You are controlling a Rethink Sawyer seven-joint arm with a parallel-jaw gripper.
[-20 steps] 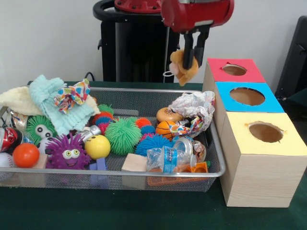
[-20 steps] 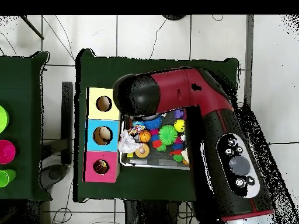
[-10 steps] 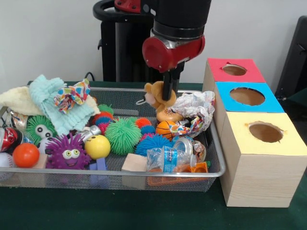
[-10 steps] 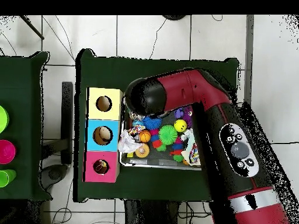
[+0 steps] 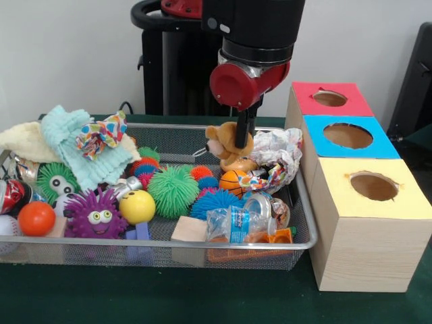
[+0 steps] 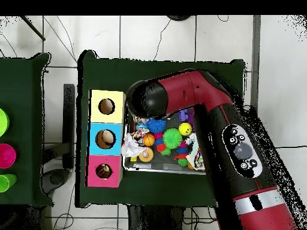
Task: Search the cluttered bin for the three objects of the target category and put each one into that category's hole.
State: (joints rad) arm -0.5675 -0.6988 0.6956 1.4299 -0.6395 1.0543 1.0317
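My gripper [image 5: 244,137] hangs low over the back right of the wire mesh bin [image 5: 155,244] and is shut on the tan plush bear [image 5: 225,140]. The bear sits just above an orange toy and beside crumpled paper. The red box's hole [image 5: 330,98] is to the right and farther back, apart from the gripper. In the overhead view the arm [image 6: 198,102] covers the gripper and the bear. The bin [image 6: 157,169] and the red box [image 6: 104,171] show there. No duck or tiger shows in either view.
The blue box [image 5: 347,136] and yellow box [image 5: 373,186] stand in a row in front of the red one. The bin holds crumpled paper [image 5: 273,152], a plastic bottle [image 5: 236,224], puffer balls [image 5: 173,191], a yellow ball [image 5: 137,206] and cloths [image 5: 74,145].
The gripper came down with the bear from high up near the red box, leftward into the bin's back right, then shifted slightly right.
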